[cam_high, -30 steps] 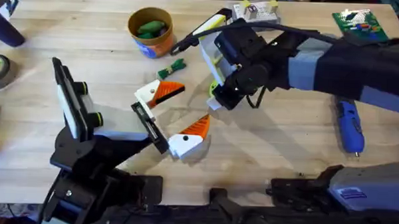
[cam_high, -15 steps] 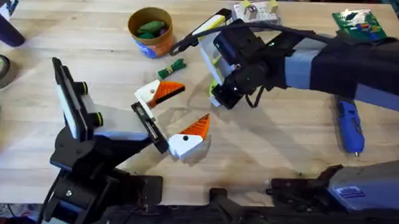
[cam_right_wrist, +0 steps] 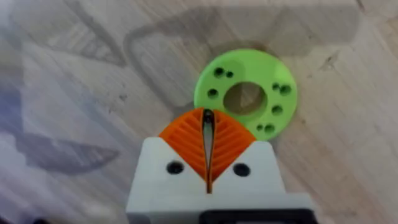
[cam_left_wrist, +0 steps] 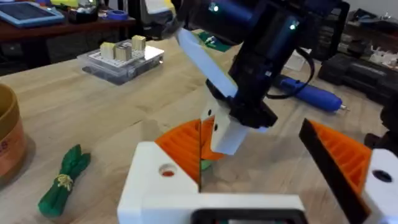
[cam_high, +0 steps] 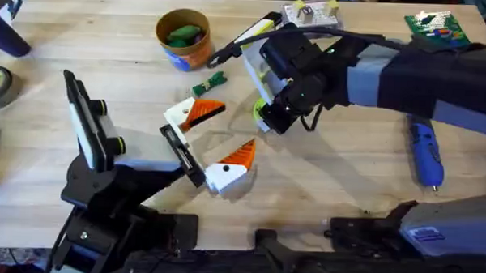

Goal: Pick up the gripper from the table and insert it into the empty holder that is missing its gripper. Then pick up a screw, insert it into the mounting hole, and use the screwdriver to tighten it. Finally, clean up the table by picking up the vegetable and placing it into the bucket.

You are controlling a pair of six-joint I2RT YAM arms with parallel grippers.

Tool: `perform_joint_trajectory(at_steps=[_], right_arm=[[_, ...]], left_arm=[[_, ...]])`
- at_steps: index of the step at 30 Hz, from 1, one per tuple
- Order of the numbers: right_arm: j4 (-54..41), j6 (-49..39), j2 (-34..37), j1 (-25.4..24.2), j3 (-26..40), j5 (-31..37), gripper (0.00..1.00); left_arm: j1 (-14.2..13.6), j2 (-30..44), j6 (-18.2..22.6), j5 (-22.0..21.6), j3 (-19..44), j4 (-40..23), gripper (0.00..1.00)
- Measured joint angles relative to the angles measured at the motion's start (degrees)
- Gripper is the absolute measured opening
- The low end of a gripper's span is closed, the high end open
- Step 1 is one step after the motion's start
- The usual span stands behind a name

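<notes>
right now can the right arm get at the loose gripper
No. There's no loose gripper on the table; it's already mounted on the left arm.

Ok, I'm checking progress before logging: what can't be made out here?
Overhead: round bright-green holed disc, mostly hidden under the right gripper.
Right wrist: dark sliver between the orange ribbed pads, screw or shadow, too small.
Left wrist: round orange tub, cut off by the edge.

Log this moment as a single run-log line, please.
right gripper: jaws shut over green disc | gripper: mounted on left arm | vegetable: on table near bucket
</notes>
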Motion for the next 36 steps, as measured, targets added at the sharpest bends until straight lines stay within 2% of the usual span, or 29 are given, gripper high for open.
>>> perform_joint_trajectory(at_steps=[4, 14, 23, 36], right_arm=[[-8.0, 0.0, -0.2, -0.1, 4.2, 0.0, 0.007], [-26.8, 0.1, -3.1, -0.3, 25.3, -0.3, 0.006], [-27.7, 6.0, -3.2, 0.7, 35.6, -6.7, 0.006], [-27.4, 12.3, -2.3, 9.9, 42.9, -7.2, 0.006]], left_arm=[[0.0, 0.0, 0.0, 0.0, 0.0, 0.0, 0.990], [0.0, 0.0, 0.0, 0.0, 0.0, 0.0, 0.990], [0.0, 0.0, 0.0, 0.0, 0.0, 0.0, 0.990], [0.0, 0.0, 0.0, 0.0, 0.0, 0.0, 0.990]])
